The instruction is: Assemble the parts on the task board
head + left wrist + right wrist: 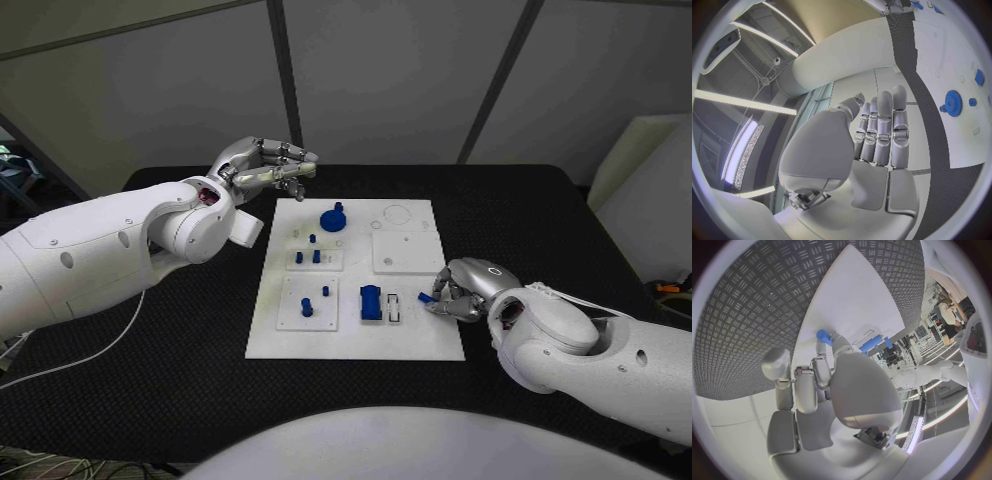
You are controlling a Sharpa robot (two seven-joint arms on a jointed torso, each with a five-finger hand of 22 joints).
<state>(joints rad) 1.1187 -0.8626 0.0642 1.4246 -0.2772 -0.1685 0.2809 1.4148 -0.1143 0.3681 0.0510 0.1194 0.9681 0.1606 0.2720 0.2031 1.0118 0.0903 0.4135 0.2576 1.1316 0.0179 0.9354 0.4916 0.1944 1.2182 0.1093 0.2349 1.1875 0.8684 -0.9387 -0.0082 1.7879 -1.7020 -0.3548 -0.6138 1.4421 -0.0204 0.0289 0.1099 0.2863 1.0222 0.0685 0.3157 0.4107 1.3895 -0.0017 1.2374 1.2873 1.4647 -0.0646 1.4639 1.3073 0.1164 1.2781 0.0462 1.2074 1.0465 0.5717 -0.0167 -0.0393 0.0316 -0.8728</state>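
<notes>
1. Black desk [173,380] surface carries the white task board [361,335] at centre; grey wall panels are seen behind.
2. Blue parts are noted on the board: a gear [333,218] near the far edge, small pegs [307,257] mid-board, a taller block [371,303] toward the near edge.
3. Right hand [459,290] is lowered at the board's right edge, fingers curled; a small blue part [823,335] is seen at its fingertips, seemingly pinched.
4. Left hand [267,165] is held above the board's far left corner, fingers drawn together, nothing in it.
5. Parts are judged light, rigid, smooth plastic, liable to slip; a fingertip pinch across flat sides is advised.
</notes>
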